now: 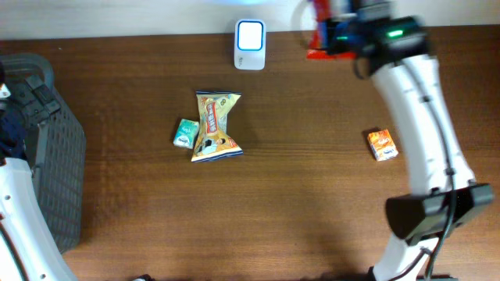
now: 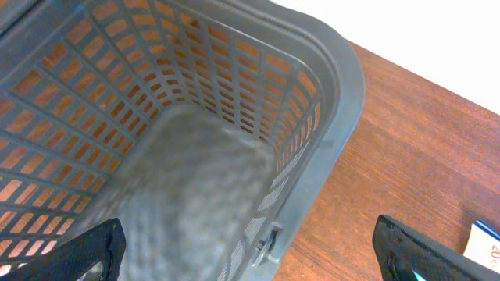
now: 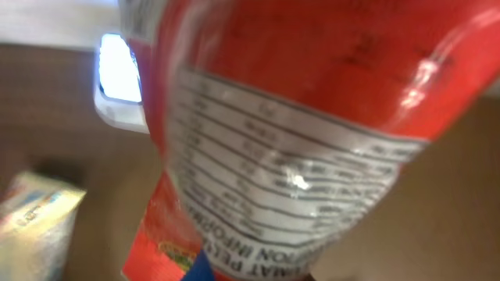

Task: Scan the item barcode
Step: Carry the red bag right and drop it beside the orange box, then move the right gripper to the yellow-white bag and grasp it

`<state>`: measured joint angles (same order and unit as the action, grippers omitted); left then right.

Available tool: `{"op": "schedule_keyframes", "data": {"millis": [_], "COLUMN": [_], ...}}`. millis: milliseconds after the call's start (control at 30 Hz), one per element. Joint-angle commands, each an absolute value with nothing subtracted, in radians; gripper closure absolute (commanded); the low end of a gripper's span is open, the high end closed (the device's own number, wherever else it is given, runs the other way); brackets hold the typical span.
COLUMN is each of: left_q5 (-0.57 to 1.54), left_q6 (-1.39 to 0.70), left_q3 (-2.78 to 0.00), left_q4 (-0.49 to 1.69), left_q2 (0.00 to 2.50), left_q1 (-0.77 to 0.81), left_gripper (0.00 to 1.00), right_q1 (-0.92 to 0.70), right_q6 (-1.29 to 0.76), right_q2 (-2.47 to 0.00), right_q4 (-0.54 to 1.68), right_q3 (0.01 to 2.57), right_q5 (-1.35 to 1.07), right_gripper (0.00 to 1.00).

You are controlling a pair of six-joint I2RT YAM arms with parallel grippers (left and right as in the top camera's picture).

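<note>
overhead faces straight down at the table; left wrist looks closely into the basket; right wrist shares the scanner.

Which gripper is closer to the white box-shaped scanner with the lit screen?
Right. The right gripper, shut on a red plastic packet, is just beside the white scanner; the left gripper hangs open over the grey plastic basket, far away.

The red packet carries a white nutrition table, seen upside down. Only a word beginning "INFORM" at its edge can be read; the rows are blurred. Print on the yellow snack bag is too small to read.
</note>
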<state>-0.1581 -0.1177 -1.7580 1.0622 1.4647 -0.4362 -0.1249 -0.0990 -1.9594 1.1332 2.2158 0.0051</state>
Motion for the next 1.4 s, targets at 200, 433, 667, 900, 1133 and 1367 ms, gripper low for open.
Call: {"op": "schedule_keyframes", "data": {"millis": [200, 433, 667, 900, 1133, 1367], "left_q5": [-0.162, -0.162, -0.162, -0.162, -0.162, -0.162], "left_q6": [-0.127, -0.127, -0.127, -0.127, -0.127, -0.127], "left_q3": [-1.760, -1.761, -1.760, -1.761, -1.760, -1.761], "left_q4": [1.061, 1.061, 1.061, 1.061, 1.061, 1.061], "left_q2": [1.470, 1.470, 1.470, 1.470, 1.470, 1.470], "left_q1": [-0.440, -0.440, -0.440, -0.440, -0.440, -0.440], "left_gripper": [0.01, 0.01, 0.01, 0.01, 0.01, 0.01], "right_q1": [0.289, 0.328, 0.329, 0.117, -0.231, -0.479], "right_q6": [-0.374, -0.372, -0.371, -0.311, -0.257, -0.217], "right_q2": [-2.196, -2.326, -2.278, -2.224, -2.257, -2.309], "right_q4": [1.410, 1.345, 1.417, 1.606, 1.475, 1.363], "right_q3": [2.134, 2.064, 2.178, 2.433, 2.428, 2.419], "right_q5": [-0.261, -0.246, -0.284, -0.326, -0.310, -0.223], "right_gripper": [0.96, 0.02, 0.02, 0.02, 0.02, 0.02]}}
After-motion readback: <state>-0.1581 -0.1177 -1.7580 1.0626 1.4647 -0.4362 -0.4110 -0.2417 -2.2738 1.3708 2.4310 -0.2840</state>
